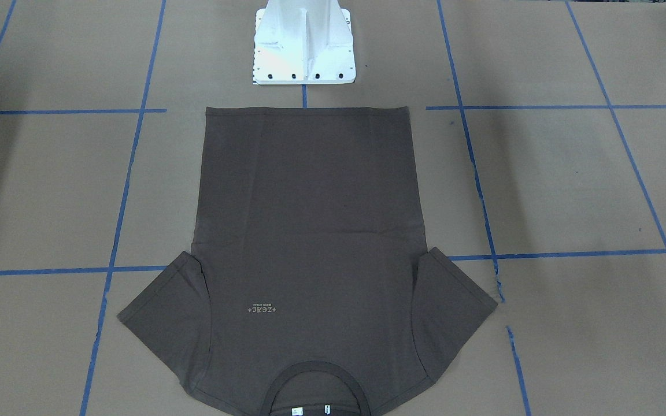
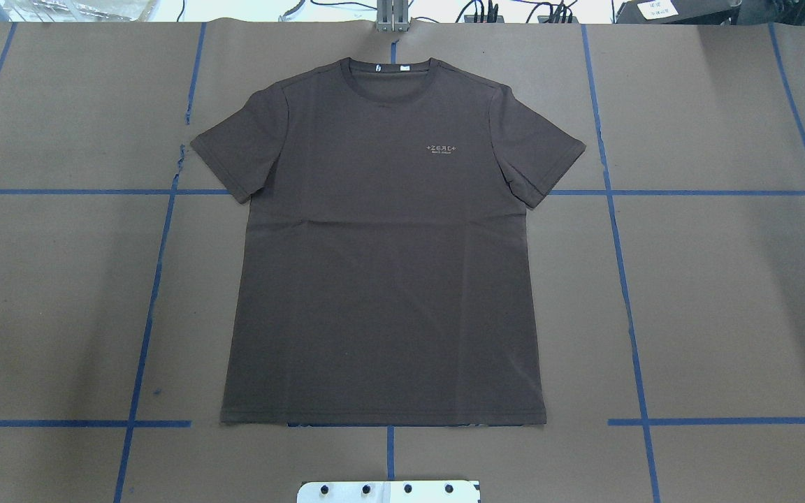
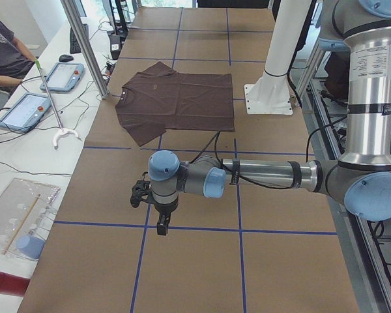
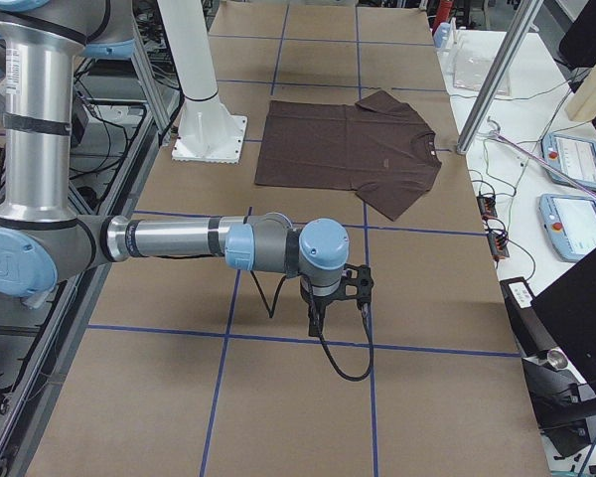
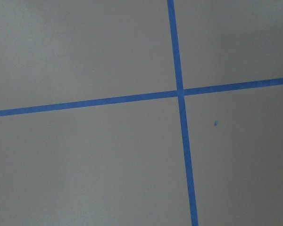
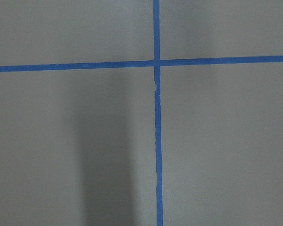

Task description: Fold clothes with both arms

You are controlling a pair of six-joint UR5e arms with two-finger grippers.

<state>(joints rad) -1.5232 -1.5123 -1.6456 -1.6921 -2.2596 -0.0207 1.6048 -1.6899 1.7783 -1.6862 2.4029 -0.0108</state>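
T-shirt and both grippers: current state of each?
T-shirt: spread flat, unfolded, front up, both sleeves out.
Left gripper: pointing down over bare table, apart from the T-shirt; cannot tell if open or shut.
Right gripper: pointing down over bare table, apart from the T-shirt; cannot tell if open or shut.

Robotics lab — jointed robot arms [image 3: 267,175], tape-gridded table [image 2: 724,293], teach pendants [image 4: 576,159] on side bench [image 3: 32,153]

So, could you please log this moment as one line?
fold: not started | dark brown short-sleeved T-shirt: flat, unfolded, collar far side | left gripper: off shirt, state unclear | right gripper: off shirt, state unclear
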